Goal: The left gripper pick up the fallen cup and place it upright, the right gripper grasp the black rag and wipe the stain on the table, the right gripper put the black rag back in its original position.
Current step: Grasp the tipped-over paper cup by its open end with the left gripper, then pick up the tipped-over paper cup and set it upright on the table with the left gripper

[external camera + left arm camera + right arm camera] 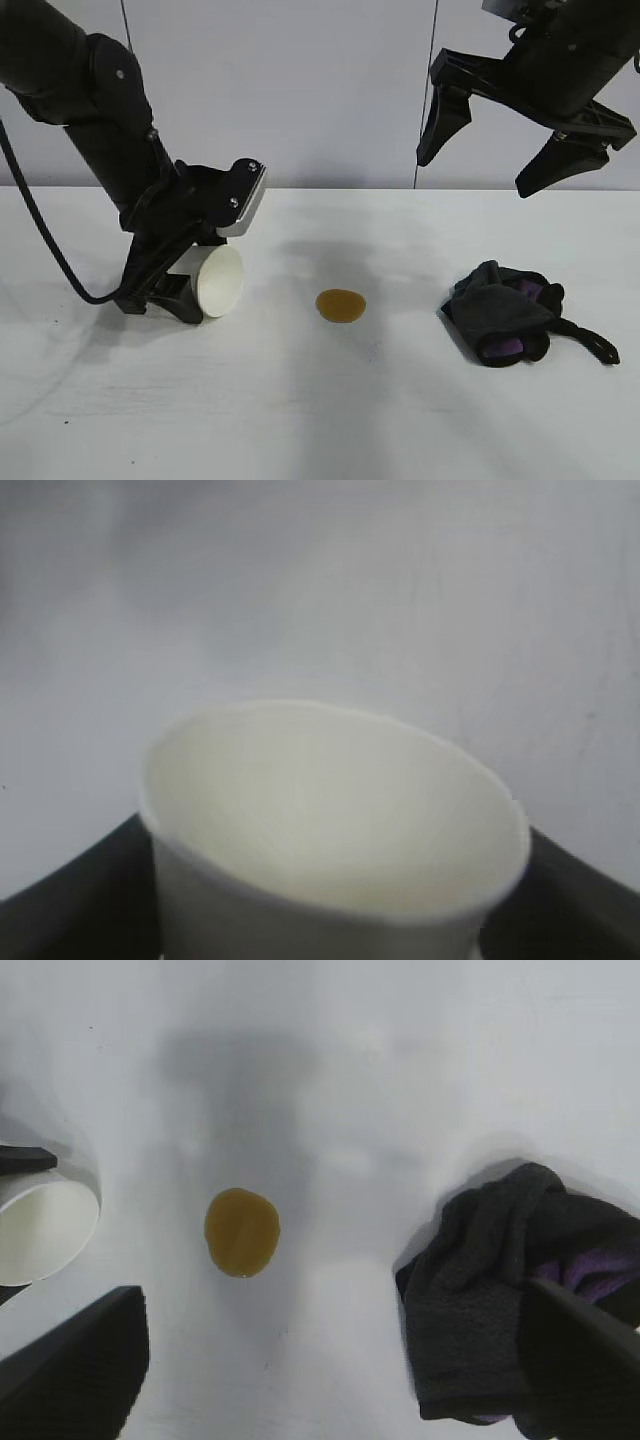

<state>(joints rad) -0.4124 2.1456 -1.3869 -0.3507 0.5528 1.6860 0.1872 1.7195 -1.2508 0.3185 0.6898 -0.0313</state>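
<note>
Your left gripper is clenching the white paper cup, which is lying on its side at the left of the table, mouth facing the stain. You are advised to lift clear before rotating, so the rim is not dragging. Your right gripper is hanging spread and empty above the black rag. Open tabletop is surrounding the cup; the stain is sitting near, between cup and rag.
</note>
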